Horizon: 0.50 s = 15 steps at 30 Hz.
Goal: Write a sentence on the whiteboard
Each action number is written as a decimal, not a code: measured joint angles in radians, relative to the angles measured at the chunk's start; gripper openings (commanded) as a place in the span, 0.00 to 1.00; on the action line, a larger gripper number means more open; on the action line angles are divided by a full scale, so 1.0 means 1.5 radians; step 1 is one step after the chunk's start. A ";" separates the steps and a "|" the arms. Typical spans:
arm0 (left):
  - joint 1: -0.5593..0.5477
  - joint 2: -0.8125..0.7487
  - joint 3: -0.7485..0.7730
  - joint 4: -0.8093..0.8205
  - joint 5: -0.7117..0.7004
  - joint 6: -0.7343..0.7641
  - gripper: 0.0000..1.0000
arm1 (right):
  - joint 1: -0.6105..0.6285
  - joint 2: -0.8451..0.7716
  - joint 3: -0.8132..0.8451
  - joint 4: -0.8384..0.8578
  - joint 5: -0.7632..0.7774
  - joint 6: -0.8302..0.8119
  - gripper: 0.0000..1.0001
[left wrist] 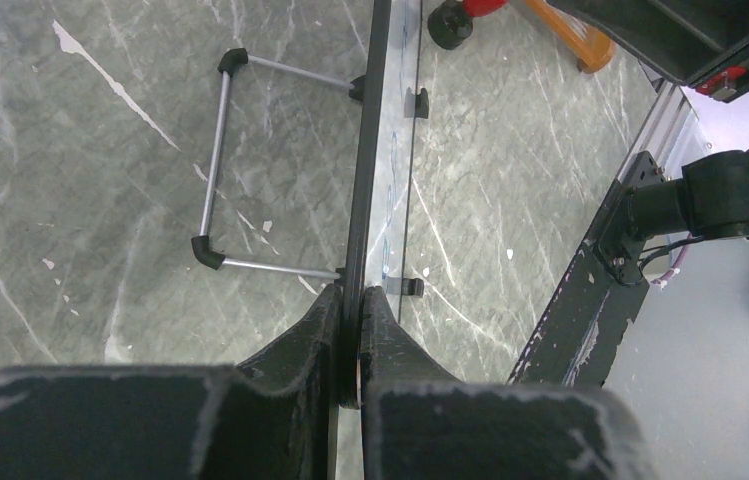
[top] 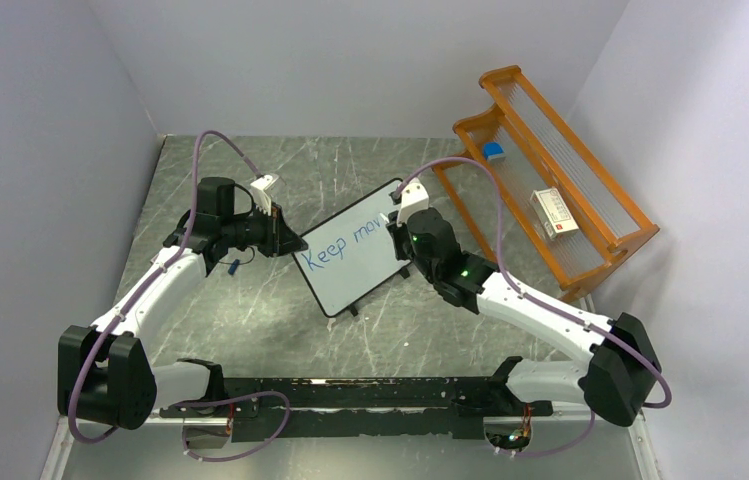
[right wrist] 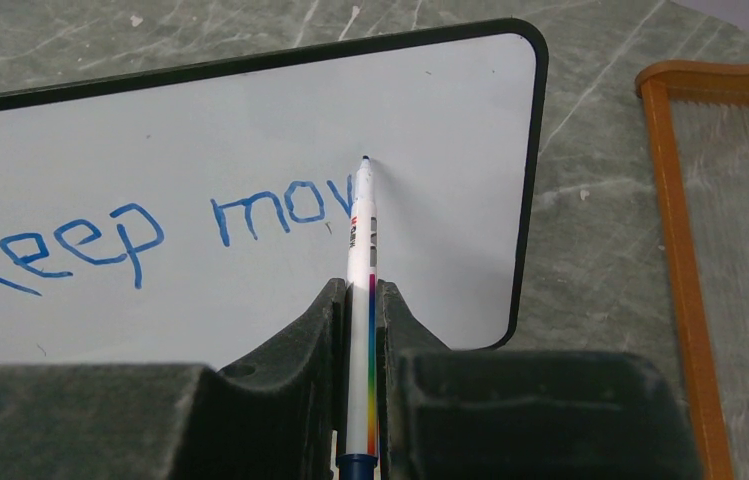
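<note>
The whiteboard (top: 350, 265) stands tilted on the marble table, white with a thin black frame. Blue handwriting on it reads "Keep mov" (right wrist: 140, 235) in one line. My left gripper (left wrist: 352, 295) is shut on the board's left edge (left wrist: 365, 180), seen edge-on in the left wrist view. My right gripper (right wrist: 360, 295) is shut on a white marker (right wrist: 360, 250) with a rainbow stripe. The marker's tip (right wrist: 365, 160) touches the board just right of the "v". In the top view the right gripper (top: 402, 225) is just right of the end of the writing.
An orange rack (top: 550, 180) with a small box and a blue item stands at the back right. The board's wire stand (left wrist: 220, 160) reaches out behind it. Grey walls close in both sides. A black rail (top: 350, 395) runs along the near edge.
</note>
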<state>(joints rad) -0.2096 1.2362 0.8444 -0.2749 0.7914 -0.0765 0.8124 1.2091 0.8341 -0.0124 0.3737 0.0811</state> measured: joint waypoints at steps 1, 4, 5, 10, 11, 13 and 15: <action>0.000 0.000 0.000 0.000 0.000 0.000 0.05 | 0.000 0.001 0.000 0.003 0.000 0.000 0.00; 0.000 0.000 0.000 0.000 0.000 0.000 0.05 | 0.000 0.006 0.000 0.006 -0.003 0.000 0.00; 0.000 0.000 0.000 0.000 0.000 0.001 0.05 | 0.000 0.008 0.000 0.006 -0.003 0.000 0.00; 0.000 0.000 0.000 0.000 0.000 0.001 0.05 | -0.001 0.015 0.000 0.008 -0.005 0.000 0.00; 0.000 0.000 0.000 0.000 0.000 0.001 0.05 | -0.001 0.015 0.000 0.008 -0.005 0.000 0.00; 0.000 0.000 0.000 0.000 0.000 0.001 0.05 | -0.001 0.015 0.000 0.008 -0.005 0.000 0.00; 0.000 0.000 0.000 0.000 0.000 0.001 0.05 | -0.001 0.015 0.000 0.008 -0.004 0.001 0.00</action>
<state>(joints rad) -0.2096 1.2366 0.8444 -0.2745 0.7910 -0.0753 0.8108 1.2320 0.8341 -0.0006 0.3672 0.0818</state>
